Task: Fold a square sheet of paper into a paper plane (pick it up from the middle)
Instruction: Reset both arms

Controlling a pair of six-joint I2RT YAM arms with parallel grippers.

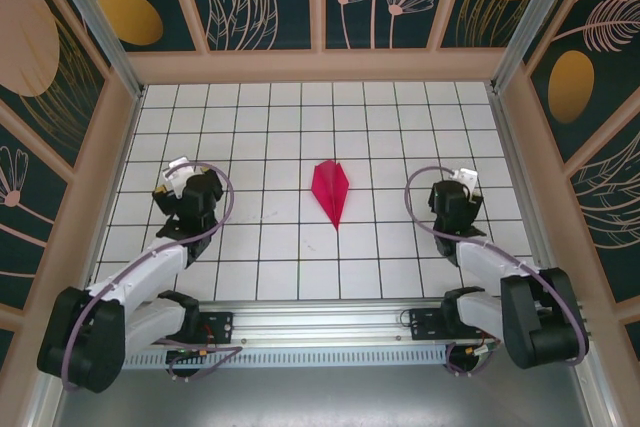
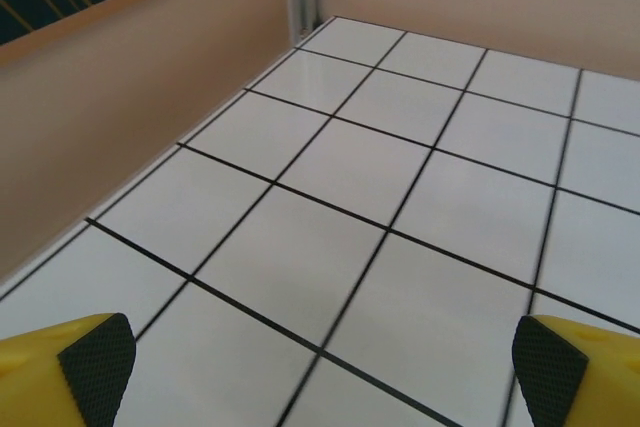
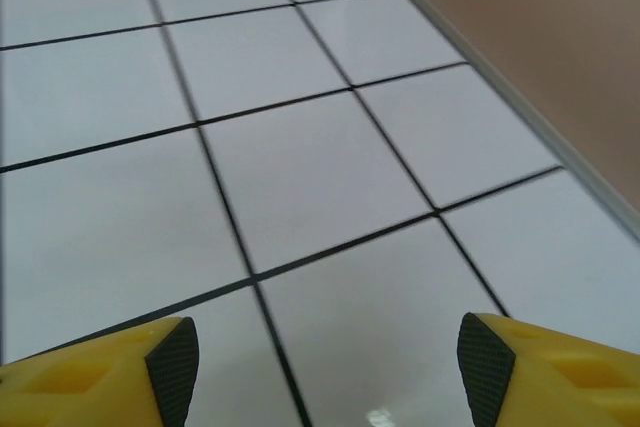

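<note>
**A:** Where is the paper plane lying right now?

**B:** The paper plane (image 1: pixel 331 192) is lying flat on the tiled table (image 1: pixel 250 257). It is sitting off to the right of my left gripper (image 1: pixel 180 169) and off to the left of my right gripper (image 1: pixel 462 179), roughly midway between them and well apart from both. Its long sharp tip is pointing back toward my bases.

**A:** And what are your grippers doing?

**B:** Both are hanging with their jaws spread wide and nothing between them. At my left gripper (image 2: pixel 320 387) the dark pads (image 2: pixel 97 362) are sitting far apart over bare tiles. My right gripper (image 3: pixel 330 367) is looking much the same, with a side wall (image 3: pixel 540 37) running along its right.

**A:** So which step are you working on?

**B:** I am judging that the folding is looking finished, so I am treating this as letting go and standing clear.

**A:** How are you planning to do that well?

**B:** I am aiming to keep each gripper on its own side, moving away from the paper and never across it, since such a light thing is probably sliding at the slightest brush. If a wing is needing one more press, I am thinking of coming in slowly from the side and pressing along the centre crease.
</note>
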